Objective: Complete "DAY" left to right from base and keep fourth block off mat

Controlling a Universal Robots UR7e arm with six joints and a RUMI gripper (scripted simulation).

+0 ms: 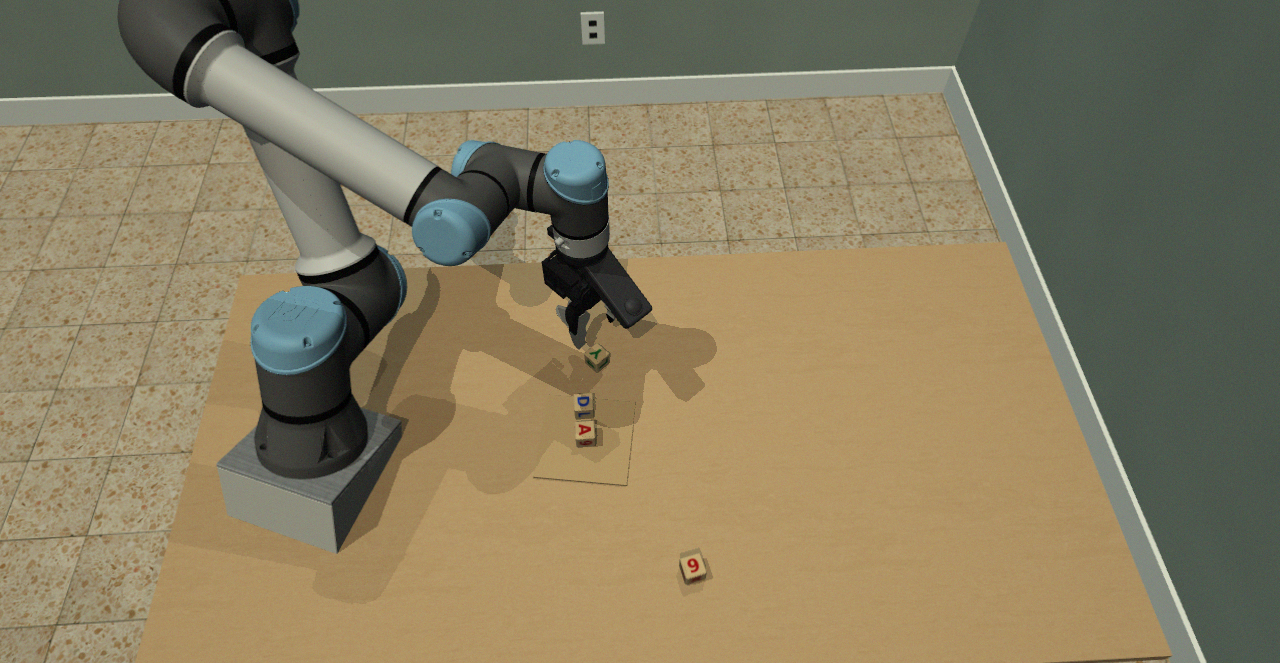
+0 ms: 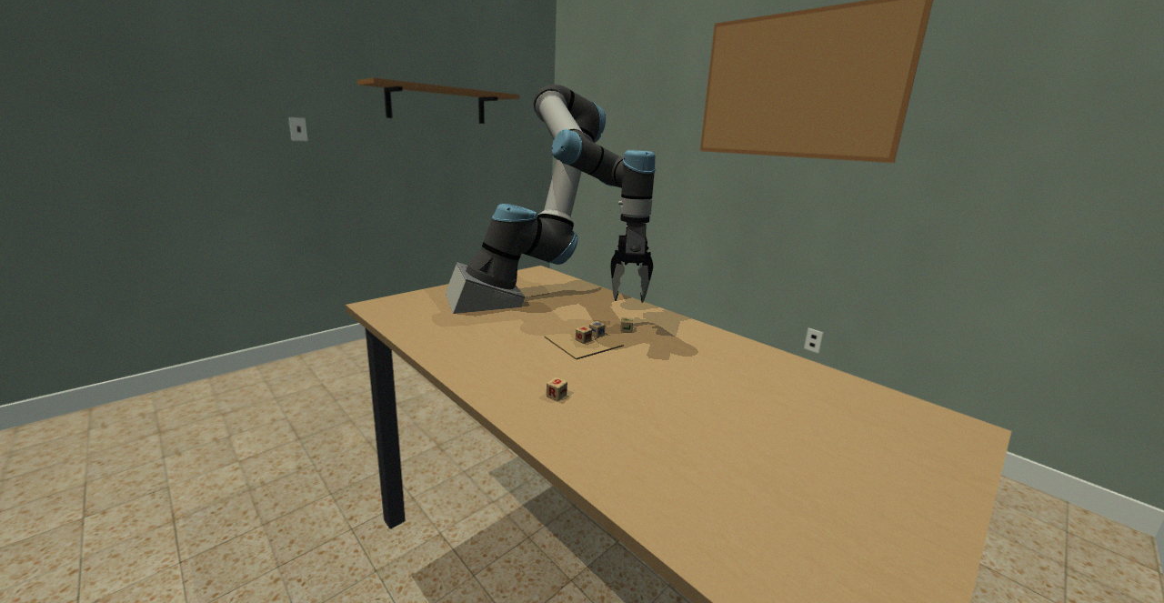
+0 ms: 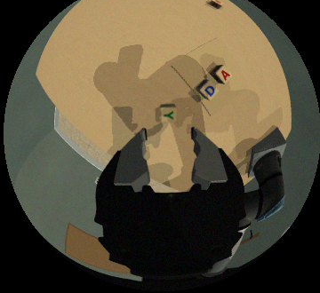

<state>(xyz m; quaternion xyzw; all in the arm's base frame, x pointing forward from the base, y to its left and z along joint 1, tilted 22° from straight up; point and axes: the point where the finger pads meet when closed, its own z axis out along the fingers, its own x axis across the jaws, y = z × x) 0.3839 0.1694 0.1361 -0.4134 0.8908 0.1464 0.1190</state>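
Observation:
The Y block (image 1: 597,356) (image 2: 627,325) (image 3: 168,114), with a green letter on top, lies on the table just outside the mat's far edge. The D block (image 1: 582,405) (image 2: 597,327) (image 3: 209,90) and the A block (image 1: 584,431) (image 2: 583,334) (image 3: 224,75) sit side by side on the mat, a thin dark outline (image 1: 581,482) (image 2: 561,348) (image 3: 182,77). My gripper (image 1: 580,335) (image 2: 630,298) (image 3: 168,128) hangs above the Y block, pointing down. Its fingers stand partly apart with nothing between them.
A fourth block (image 1: 692,566) (image 2: 556,389) (image 3: 215,3) with a red mark on top lies off the mat, toward the table's near edge. The robot's base (image 1: 308,471) stands at the table's left end.

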